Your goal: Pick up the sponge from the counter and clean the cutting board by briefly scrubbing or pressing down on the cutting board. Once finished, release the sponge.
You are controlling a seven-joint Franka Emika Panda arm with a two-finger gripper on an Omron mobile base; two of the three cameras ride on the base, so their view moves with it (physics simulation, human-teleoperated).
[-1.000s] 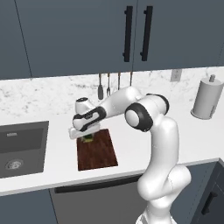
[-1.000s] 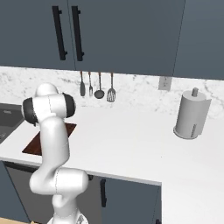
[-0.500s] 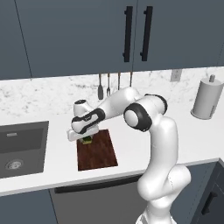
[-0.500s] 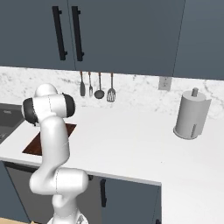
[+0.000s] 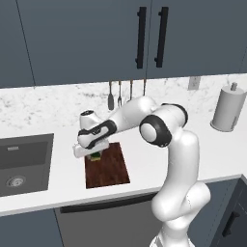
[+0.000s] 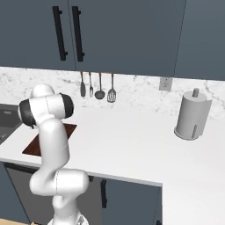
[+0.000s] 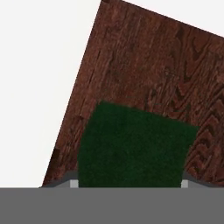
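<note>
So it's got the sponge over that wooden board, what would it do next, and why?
Probably press the sponge down and rub it briefly along the board. The jaws are shut on the sponge, which sits at the board's far end near one edge, so most of the wood lies unscrubbed. Whether it already touches the board cannot be told. Letting go comes after.

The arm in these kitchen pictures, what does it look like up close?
The arm is glossy white, built of rounded tubular segments with dark bands at the joints. Its gripper sits under a white blocky hand. No cables are visible.
</note>
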